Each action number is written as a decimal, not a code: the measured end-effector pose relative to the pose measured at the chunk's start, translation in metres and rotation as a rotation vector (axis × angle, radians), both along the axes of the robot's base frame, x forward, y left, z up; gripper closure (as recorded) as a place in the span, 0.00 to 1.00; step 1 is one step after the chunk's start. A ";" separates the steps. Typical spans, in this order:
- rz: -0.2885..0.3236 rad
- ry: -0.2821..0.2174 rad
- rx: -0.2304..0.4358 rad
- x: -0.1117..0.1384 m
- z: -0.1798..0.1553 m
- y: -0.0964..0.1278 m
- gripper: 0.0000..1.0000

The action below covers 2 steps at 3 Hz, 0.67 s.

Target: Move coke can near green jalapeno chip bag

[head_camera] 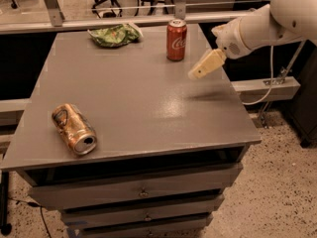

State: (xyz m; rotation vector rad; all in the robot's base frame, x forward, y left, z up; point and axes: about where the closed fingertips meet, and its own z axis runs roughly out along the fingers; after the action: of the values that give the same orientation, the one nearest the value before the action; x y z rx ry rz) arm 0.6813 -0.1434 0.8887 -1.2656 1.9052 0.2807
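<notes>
Office chairs stand behind a grey table (148, 108) with drawers. On its far edge the coke can (177, 32) stands upright, its long axis vertical. The green jalapeno chip bag (115, 35) lies flat to its left in the picture, apart from it. The end effector (197, 71) hangs above the table's right side, just beside the can and nearer the camera, tip angled down toward the table. It holds and touches nothing; it is fully open. A gold can (74, 129) lies on its side, well apart.
</notes>
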 end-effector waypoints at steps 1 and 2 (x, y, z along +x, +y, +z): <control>-0.006 -0.031 0.157 0.039 0.001 0.022 0.00; 0.003 -0.070 0.260 0.078 -0.001 0.042 0.00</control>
State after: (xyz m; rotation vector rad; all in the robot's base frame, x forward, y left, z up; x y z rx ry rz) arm 0.7595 -0.1015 0.8881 -1.0903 1.7439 0.4637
